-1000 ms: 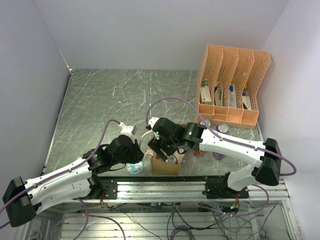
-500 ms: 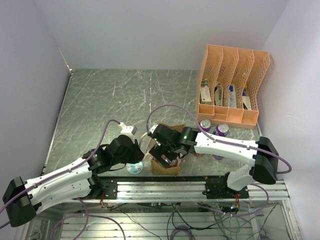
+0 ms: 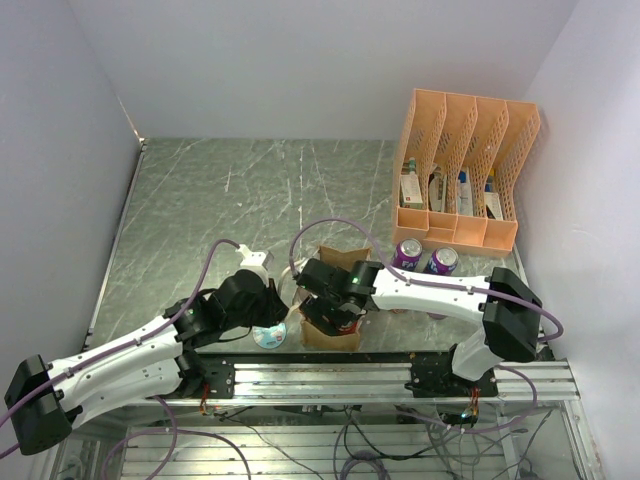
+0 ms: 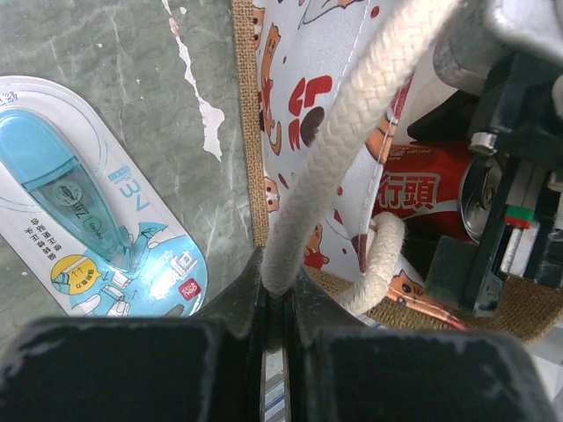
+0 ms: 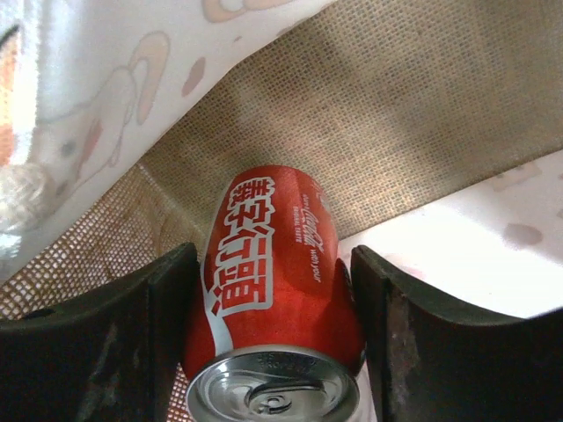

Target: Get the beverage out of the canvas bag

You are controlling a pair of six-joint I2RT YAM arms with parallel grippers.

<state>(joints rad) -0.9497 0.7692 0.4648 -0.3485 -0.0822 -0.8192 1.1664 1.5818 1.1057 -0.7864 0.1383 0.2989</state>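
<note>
The tan canvas bag (image 3: 330,336) stands at the table's near edge, with a cartoon-print lining (image 4: 299,97) inside. My left gripper (image 4: 277,281) is shut on one cream rope handle (image 4: 352,114) at the bag's left side and holds it up. My right gripper (image 3: 340,312) reaches down into the bag. Its fingers (image 5: 167,308) press on both sides of a red cola can (image 5: 273,255), the beverage, which lies tilted on the bag's burlap floor. The can also shows in the left wrist view (image 4: 422,198), beside the second handle.
A blue correction-tape pack (image 4: 97,202) lies on the table just left of the bag (image 3: 268,337). Two purple cans (image 3: 408,250) (image 3: 443,260) stand right of the bag. An orange file organizer (image 3: 465,170) stands at the back right against the wall.
My right gripper has moved down into the bag, uncovering more of the two purple cans behind it. The left arm has held still with the handle.
</note>
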